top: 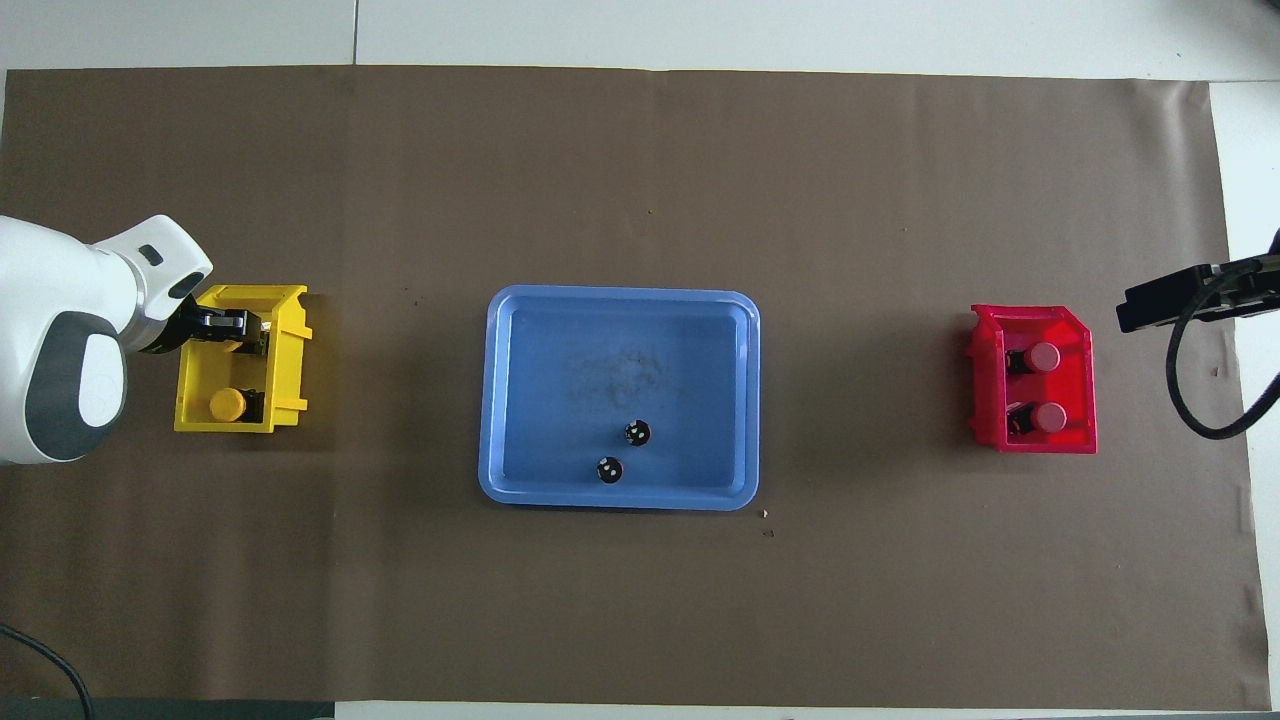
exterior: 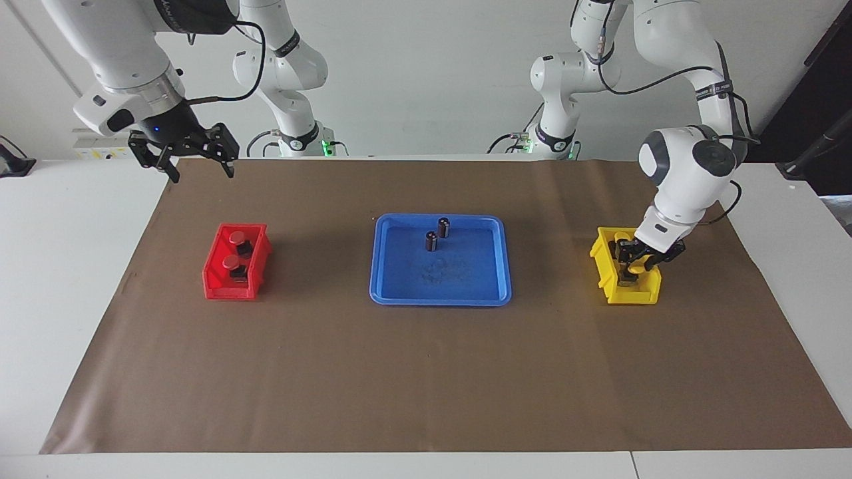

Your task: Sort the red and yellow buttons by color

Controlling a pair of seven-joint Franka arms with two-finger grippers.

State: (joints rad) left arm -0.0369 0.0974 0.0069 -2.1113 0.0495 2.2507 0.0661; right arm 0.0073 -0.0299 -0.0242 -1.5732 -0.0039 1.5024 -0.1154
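My left gripper (exterior: 638,261) down in yellow bin (exterior: 649,293), releasing yellow button (top: 232,343); second yellow button (top: 227,403) beside it. My right gripper (exterior: 193,159) spread wide, waiting above red bin (exterior: 229,290) holding both red buttons (exterior: 236,237).

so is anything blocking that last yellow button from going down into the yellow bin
Nothing visible does. The left end effector is inside the yellow bin with the yellow button at its tips. The other yellow button lies in the part nearer the robots, clear of it.

matt brown paper sheet (exterior: 426,372), glossy plastic tray (exterior: 386,266)
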